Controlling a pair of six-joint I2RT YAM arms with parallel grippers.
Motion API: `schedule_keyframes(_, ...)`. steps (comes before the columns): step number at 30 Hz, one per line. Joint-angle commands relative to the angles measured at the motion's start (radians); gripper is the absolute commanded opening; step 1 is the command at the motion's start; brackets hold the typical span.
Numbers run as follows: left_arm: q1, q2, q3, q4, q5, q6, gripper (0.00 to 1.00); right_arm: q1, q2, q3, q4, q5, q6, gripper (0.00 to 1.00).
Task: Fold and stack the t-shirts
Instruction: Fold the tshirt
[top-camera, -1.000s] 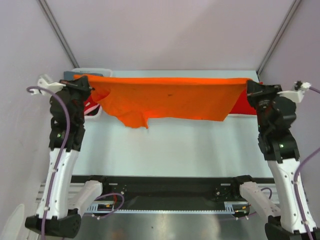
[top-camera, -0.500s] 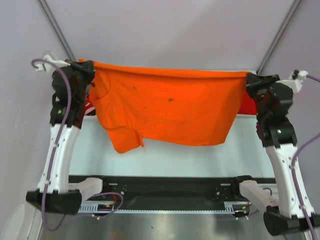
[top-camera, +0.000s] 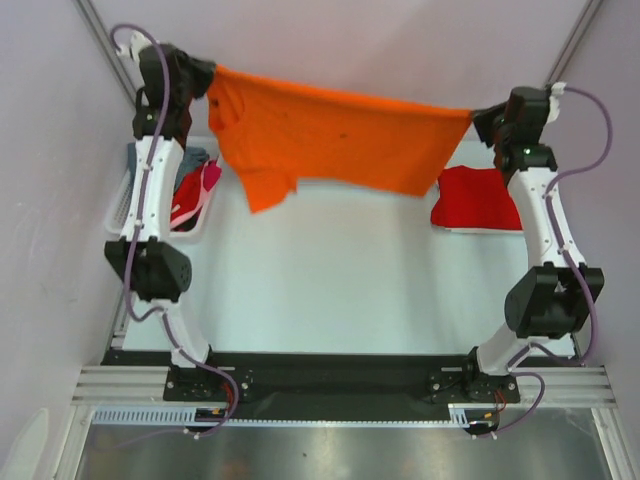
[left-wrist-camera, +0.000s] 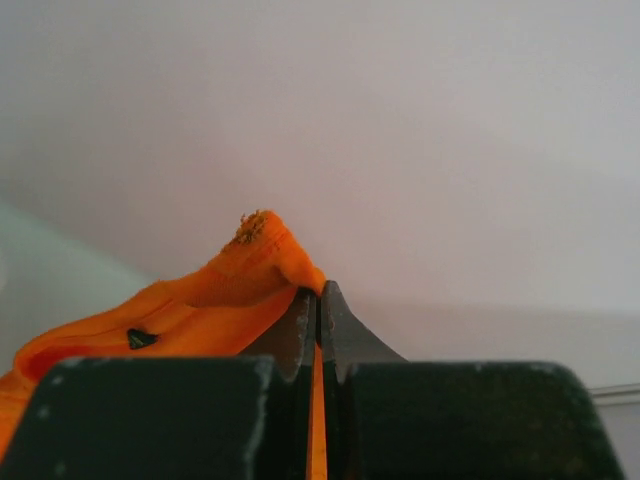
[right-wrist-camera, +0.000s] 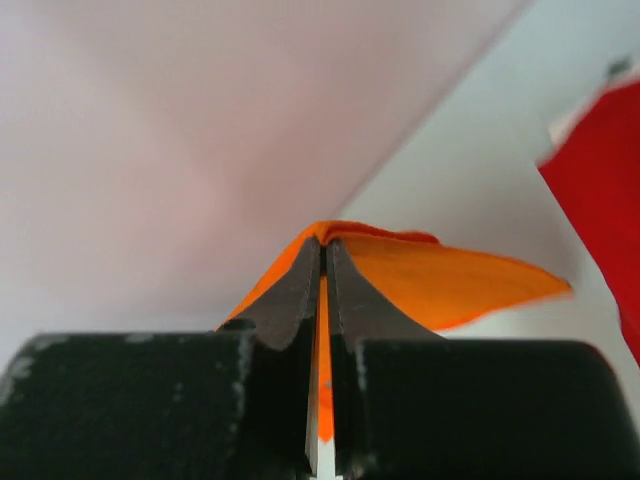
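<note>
left tool (left-wrist-camera: 319, 302): clamped on one edge of the orange t-shirt (top-camera: 330, 135)
right tool (right-wrist-camera: 325, 250): clamped on the opposite edge
orange t-shirt: stretched between the tools, hanging above the surface (top-camera: 330, 280), sleeve dangling near left tool
change: both arms farther out than a second ago, shirt carried with them
red t-shirt (top-camera: 478, 198): folded on surface below right tool, now uncovered
basket (top-camera: 118, 205): below left tool, grey and pink clothes inside

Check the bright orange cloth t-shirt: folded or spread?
Spread: the bright orange cloth t-shirt hangs unfolded, stretched between the left gripper and right gripper.
</note>
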Motion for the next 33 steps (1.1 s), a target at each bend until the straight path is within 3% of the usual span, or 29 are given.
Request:
schedule_keyframes(1,0.061,0.167,0.392,0.03,0.122,-0.066,0.0,-0.069,0.076,0.199,0.021,-0.081,-0.013,0.0)
schedule_keyframes(3,0.077,0.231,0.445,0.106,0.214,-0.103,0.0,-0.074,0.133,0.288,0.013,-0.116,-0.023,0.0)
schedule_keyframes(6,0.084,0.246,0.39,0.203,0.2,-0.085,0.0,-0.074,0.225,0.321,0.025,-0.193,-0.034,0.0)
schedule_keyframes(12,0.088,0.148,-0.193,0.585,0.279,-0.146,0.0,-0.069,0.354,0.166,0.154,-0.336,0.026,0.0)
schedule_keyframes(16,0.088,0.104,-0.427,0.7,0.283,-0.135,0.0,-0.067,0.37,0.039,0.206,-0.342,0.032,0.0)
schedule_keyframes(28,0.091,-0.122,-0.947,0.861,0.291,-0.105,0.0,-0.063,0.235,-0.342,0.285,-0.32,-0.014,0.0)
schedule_keyframes(33,0.108,-0.217,-1.114,0.84,0.291,-0.083,0.0,-0.061,0.123,-0.55,0.307,-0.274,-0.02,0.0)
